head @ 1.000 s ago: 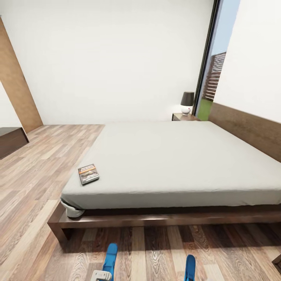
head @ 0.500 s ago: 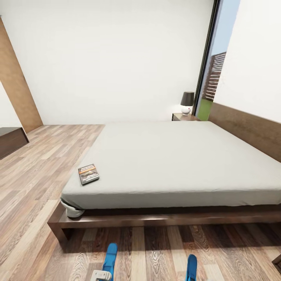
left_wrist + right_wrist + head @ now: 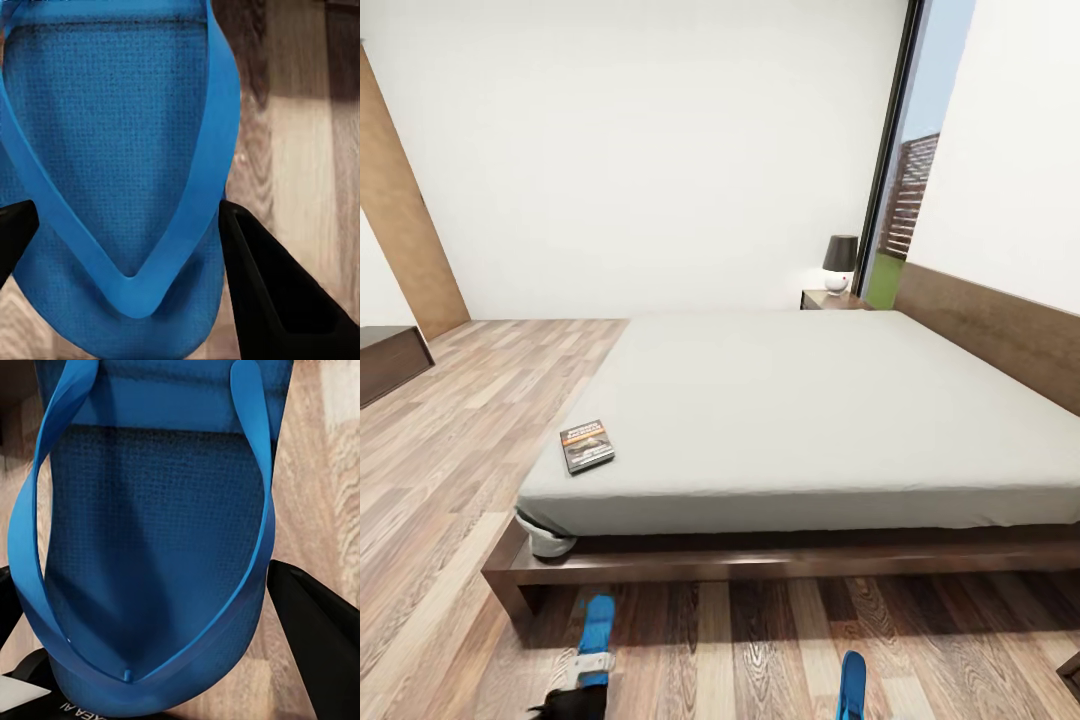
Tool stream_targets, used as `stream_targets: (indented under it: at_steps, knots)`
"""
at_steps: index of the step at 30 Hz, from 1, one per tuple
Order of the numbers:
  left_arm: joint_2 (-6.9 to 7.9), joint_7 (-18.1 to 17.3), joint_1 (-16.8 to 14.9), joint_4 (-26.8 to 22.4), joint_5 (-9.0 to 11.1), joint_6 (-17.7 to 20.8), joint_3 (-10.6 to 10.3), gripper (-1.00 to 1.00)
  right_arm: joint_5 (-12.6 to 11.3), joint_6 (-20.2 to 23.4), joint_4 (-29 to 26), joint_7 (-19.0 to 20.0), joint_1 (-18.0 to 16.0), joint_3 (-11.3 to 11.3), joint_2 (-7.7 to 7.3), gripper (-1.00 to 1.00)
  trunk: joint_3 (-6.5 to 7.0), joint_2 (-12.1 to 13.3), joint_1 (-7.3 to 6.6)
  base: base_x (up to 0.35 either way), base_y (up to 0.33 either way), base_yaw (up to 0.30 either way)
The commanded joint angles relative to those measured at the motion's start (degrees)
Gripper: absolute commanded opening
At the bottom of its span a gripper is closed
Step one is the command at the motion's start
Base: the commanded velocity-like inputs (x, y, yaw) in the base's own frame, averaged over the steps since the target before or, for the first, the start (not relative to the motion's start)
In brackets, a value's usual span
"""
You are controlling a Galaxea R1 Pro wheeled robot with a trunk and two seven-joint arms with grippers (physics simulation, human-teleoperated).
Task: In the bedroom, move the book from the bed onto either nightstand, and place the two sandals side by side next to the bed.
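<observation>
Blue left sandal (image 3: 112, 165) sits between the left gripper's (image 3: 124, 247) spread fingers, seemingly pinched; right sandal (image 3: 150, 555) likewise in the right gripper (image 3: 142, 607), both low over the floor (image 3: 760, 640), neither placed. Book (image 3: 587, 446) lies on the bed (image 3: 810, 420) ahead, unmoved; nightstand (image 3: 832, 298) far beyond.

Bed (image 3: 690, 565): dark brown wooden frame and headboard, plain pale grey-white mattress. Book (image 3: 587, 445): dark cover, orange band, greyish picture. Left sandal (image 3: 112, 172): bright blue, fine woven texture on the footbed, smooth blue straps. Right sandal (image 3: 150, 547): the same bright blue, darker in shade. Floor (image 3: 450, 450): striped wood planks in mixed brown and tan tones. Walls white. Lamp (image 3: 839, 262): dark shade, white base. Nightstand (image 3: 830, 299): dark brown. Gripper fingers (image 3: 277, 292): black.
</observation>
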Motion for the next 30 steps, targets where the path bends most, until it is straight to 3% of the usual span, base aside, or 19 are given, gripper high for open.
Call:
stream_targets:
  at_steps: [1,3,5,7,9,17,25,30]
  knots:
    - [0.01,1.46,-0.03,-0.96,0.99,1.31,-0.45,-1.0,-0.01,0.28,0.02,0.28,-0.02,-0.46,-0.01,-1.0,-0.06,-0.02,-0.01,0.0,0.0,0.0]
    - [0.03,8.07,-0.14,-6.17,2.49,7.81,-0.42,-1.0,-0.01,0.29,0.02,0.29,-0.01,-0.47,0.0,-1.0,-0.06,-0.02,-0.01,0.0,0.0,0.0]
    - [0.24,12.21,-0.32,-9.33,2.91,11.5,-0.45,-1.0,-0.01,0.29,0.02,0.31,0.01,-0.47,-0.01,-1.0,-0.06,-0.02,-0.01,0.0,0.0,0.0]
    - [0.94,16.57,-0.48,-10.87,3.1,13.64,-0.47,-1.0,-0.01,0.29,0.02,0.31,-0.04,-0.47,-0.04,-1.0,-0.06,-0.02,-0.01,0.0,0.0,0.0]
    - [1.37,18.49,-0.53,-11.23,3.11,14.17,-0.52,-1.0,-0.01,0.29,0.02,0.32,-0.02,-0.47,-0.04,-1.0,-0.06,-0.02,-0.01,0.0,0.0,0.0]
    - [3.28,19.65,-0.09,-11.45,2.93,11.85,-0.81,-1.0,-0.01,0.29,0.02,0.32,-0.01,-0.54,-0.04,-1.0,-0.06,-0.02,-0.01,0.0,0.0,0.0]
    - [3.29,19.84,0.16,-11.44,2.99,11.14,-0.91,-1.0,-0.01,0.29,0.02,0.39,-0.02,-0.56,-0.02,-1.0,-0.06,-0.02,-0.01,0.0,0.0,0.0]
    - [3.2,19.83,0.21,-11.42,3.08,11.16,-0.94,-1.0,-0.01,0.29,0.02,0.38,0.01,-0.62,-0.04,-1.0,-0.96,-2.03,1.09,0.0,0.0,0.0]
